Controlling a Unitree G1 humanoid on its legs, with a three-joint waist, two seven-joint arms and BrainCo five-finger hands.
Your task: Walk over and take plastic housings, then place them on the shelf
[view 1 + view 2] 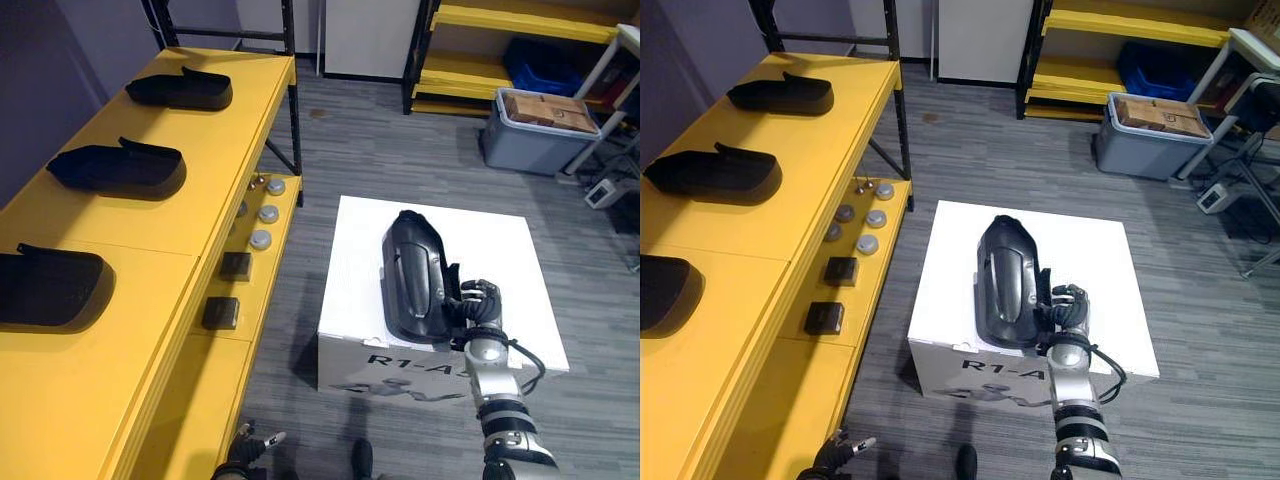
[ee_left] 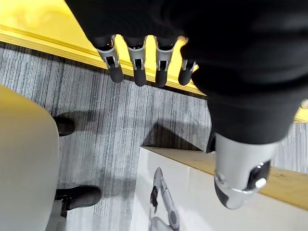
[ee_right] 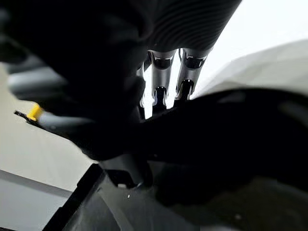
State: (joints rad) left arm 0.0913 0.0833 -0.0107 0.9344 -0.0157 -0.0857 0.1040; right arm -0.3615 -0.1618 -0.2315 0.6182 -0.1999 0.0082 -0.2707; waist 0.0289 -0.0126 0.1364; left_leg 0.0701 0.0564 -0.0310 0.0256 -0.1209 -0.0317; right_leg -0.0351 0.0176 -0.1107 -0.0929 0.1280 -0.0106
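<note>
Lying lengthwise on the white box (image 1: 520, 260), the black plastic housing (image 1: 415, 275) sits just left of my right hand (image 1: 480, 305) and touches it. The hand's fingers curl over the housing's near right rim, gripping it. My left hand (image 2: 138, 65) hangs low by the yellow shelf (image 1: 200, 180), fingers relaxed, holding nothing. Dark print runs along the box's front face.

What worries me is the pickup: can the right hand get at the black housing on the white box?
Likely yes: the right hand is at the black housing on the white box, fingers curled on its near right edge, nothing between.
</note>
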